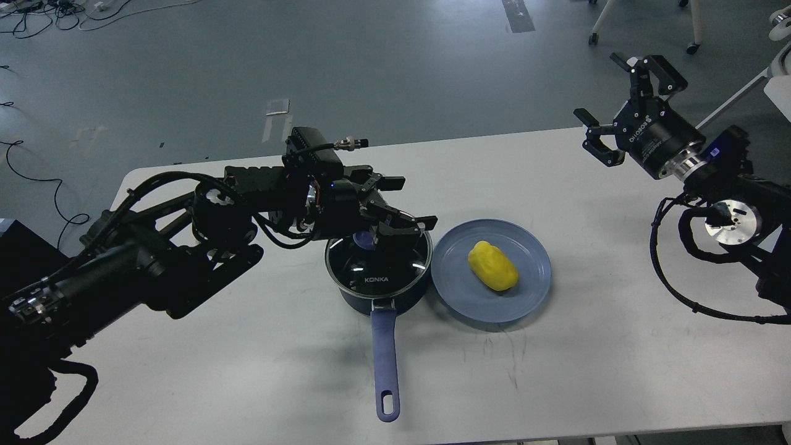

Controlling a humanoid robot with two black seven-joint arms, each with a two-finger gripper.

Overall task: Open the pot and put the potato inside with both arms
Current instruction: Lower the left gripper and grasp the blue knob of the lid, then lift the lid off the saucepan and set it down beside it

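Note:
A dark blue pot [395, 295] with a long blue handle [384, 352] stands mid-table. Its glass lid [378, 272], marked KONKA, is on, and the blue lid knob [363, 238] is partly hidden. My left gripper [415, 201] is open just above the lid's far side, near the knob, holding nothing. A yellow potato [492, 266] lies on a blue plate [532, 292] right of the pot. My right gripper [599, 88] is open and empty, raised over the table's far right corner, well away from the potato.
The white table [247, 371] ends at the far edge behind the pot and at the near edge below the handle's tip. Cables lie on the grey floor at far left. Chair legs [596, 25] stand at the far right.

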